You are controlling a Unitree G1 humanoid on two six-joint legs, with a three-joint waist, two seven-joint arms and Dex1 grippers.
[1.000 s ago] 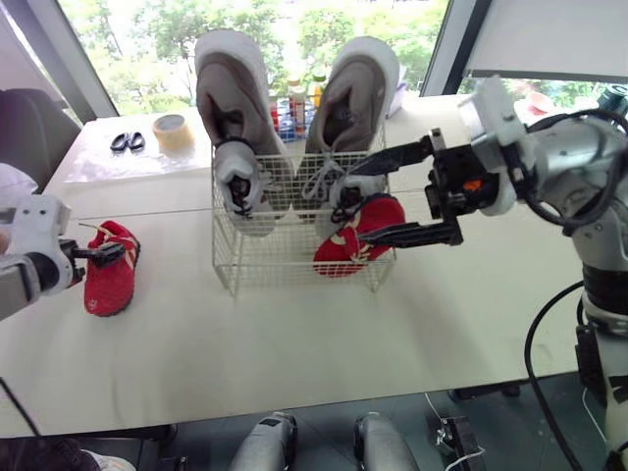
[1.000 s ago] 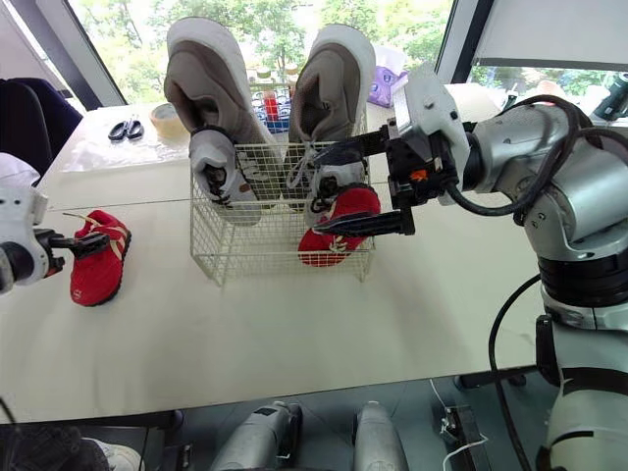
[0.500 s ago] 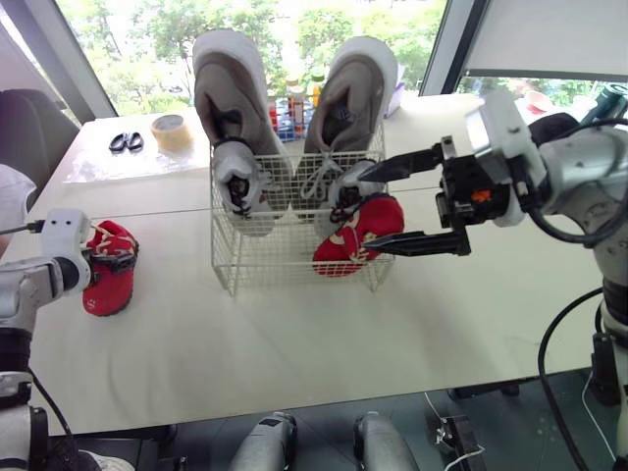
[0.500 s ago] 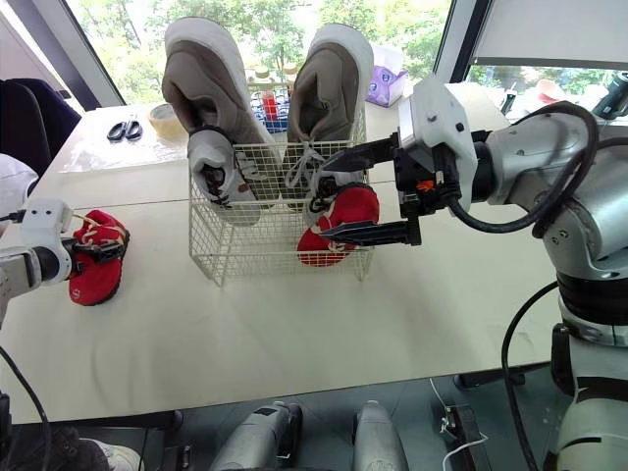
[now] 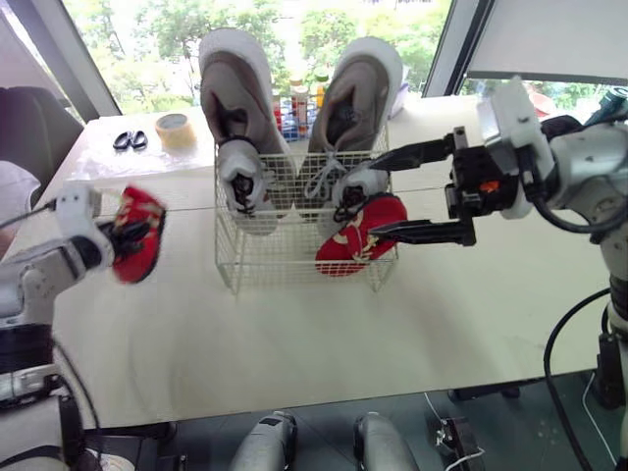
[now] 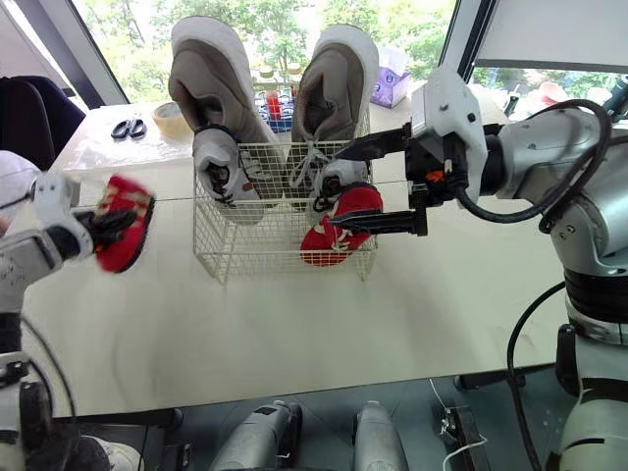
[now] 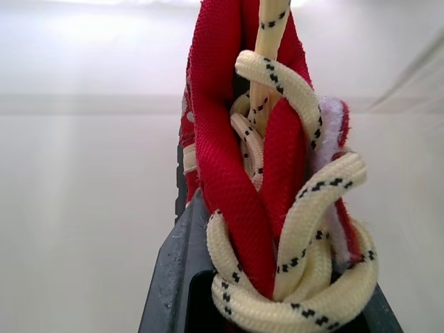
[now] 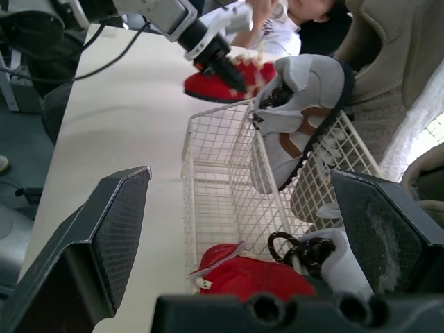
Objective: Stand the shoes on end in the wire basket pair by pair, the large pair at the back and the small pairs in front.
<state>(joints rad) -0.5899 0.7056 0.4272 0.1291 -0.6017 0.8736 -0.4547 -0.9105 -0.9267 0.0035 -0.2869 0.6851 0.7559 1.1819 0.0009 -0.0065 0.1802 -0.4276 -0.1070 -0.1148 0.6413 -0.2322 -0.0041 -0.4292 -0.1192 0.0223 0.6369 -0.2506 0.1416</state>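
1. The left gripper [image 6: 104,224] is pinching a small red shoe [image 5: 140,228] by its laced top. It is holding the shoe at the left of the scene, seemingly raised off the table [image 5: 294,334] and well apart from the wire basket [image 5: 250,267].
2. In the left wrist view, cream laces with black flecks are bunching between the black fingers [image 7: 173,277], with the red cloth squeezed between them.
3. The basket is standing in the middle of the table. The large tan shoes [image 5: 231,88] are standing on end along its far side, their soles rising high above the rim.
4. The small grey shoes [image 5: 243,186] are leaning in front of the large pair, one on the left and one on the right.
5. A second red shoe [image 5: 359,235] is lying tilted in the near right corner of the basket, just below the right grey shoe.
6. The right gripper [image 5: 372,197] is reaching in from the right with its fingers spread wide and nothing between them. One fingertip is hanging by the right grey shoe at the rim, and the other is crossing in front of the second red shoe.
7. Scissors [image 5: 130,140] and a tape roll [image 5: 176,129] are lying at the far left of the table. Bottles [image 5: 299,103] are standing behind the basket between the two tan shoes.
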